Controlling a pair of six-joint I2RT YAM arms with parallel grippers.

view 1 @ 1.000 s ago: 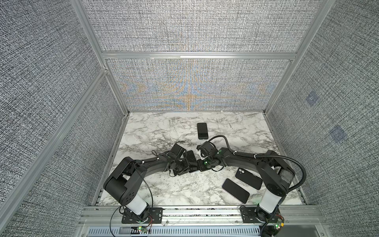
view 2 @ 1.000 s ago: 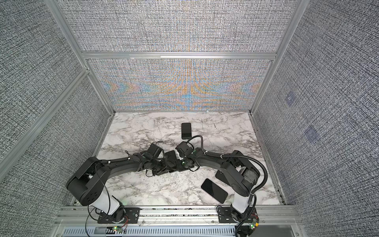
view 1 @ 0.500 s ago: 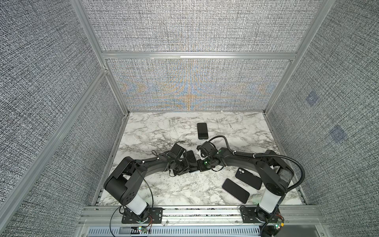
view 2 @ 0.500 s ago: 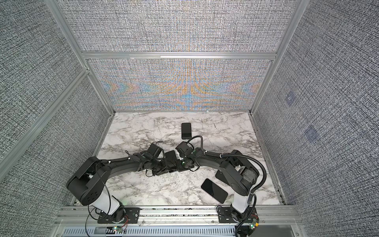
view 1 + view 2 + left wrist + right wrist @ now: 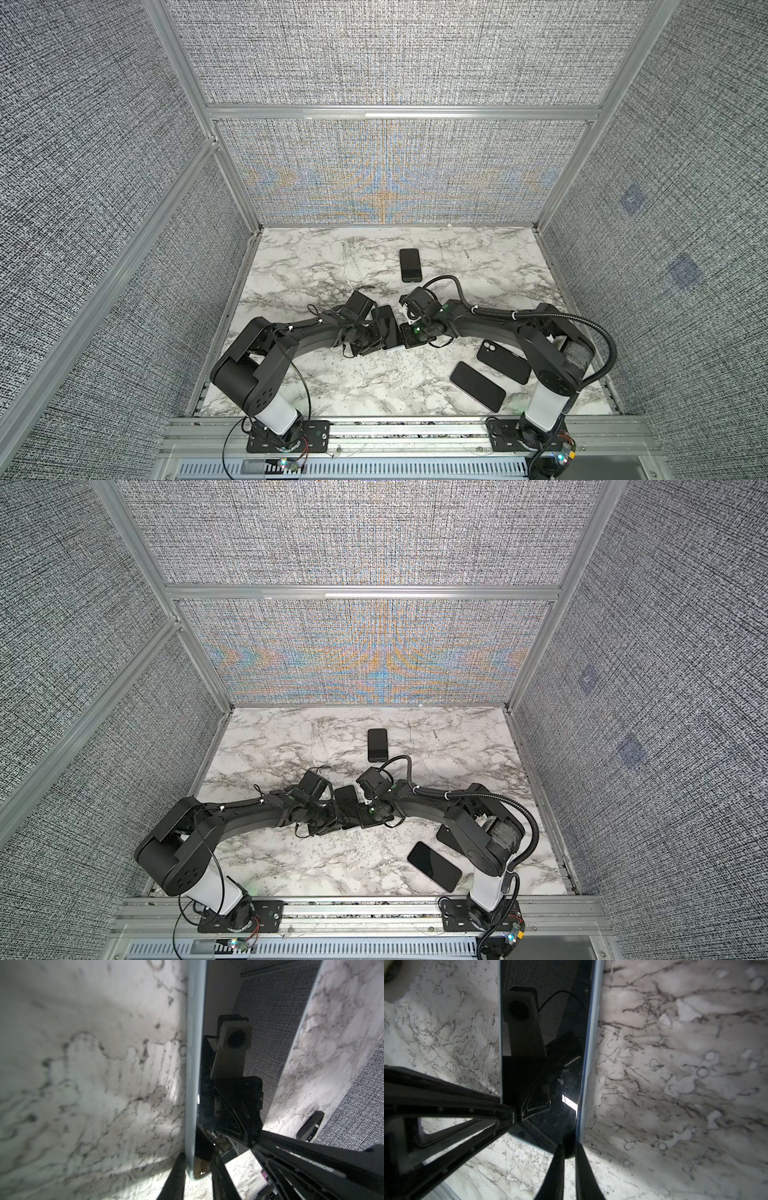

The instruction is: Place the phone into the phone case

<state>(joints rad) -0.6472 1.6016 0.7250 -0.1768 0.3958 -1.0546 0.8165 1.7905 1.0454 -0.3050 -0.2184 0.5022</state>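
The marble table (image 5: 316, 266) carries three phones and one case (image 5: 503, 361): far phone (image 5: 410, 264), near phone (image 5: 478, 384), and held phone (image 5: 192, 1064) pinched by left gripper (image 5: 197, 1159) and right gripper (image 5: 569, 1151).

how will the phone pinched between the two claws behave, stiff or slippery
Probably stiff: the phone looks a straight, flat slab though the left claw and right claw pinch only its edges. Likely slippery: its glossy screen gives sharp reflections. With such narrow grips it may pivot or slide if one claw lets go.
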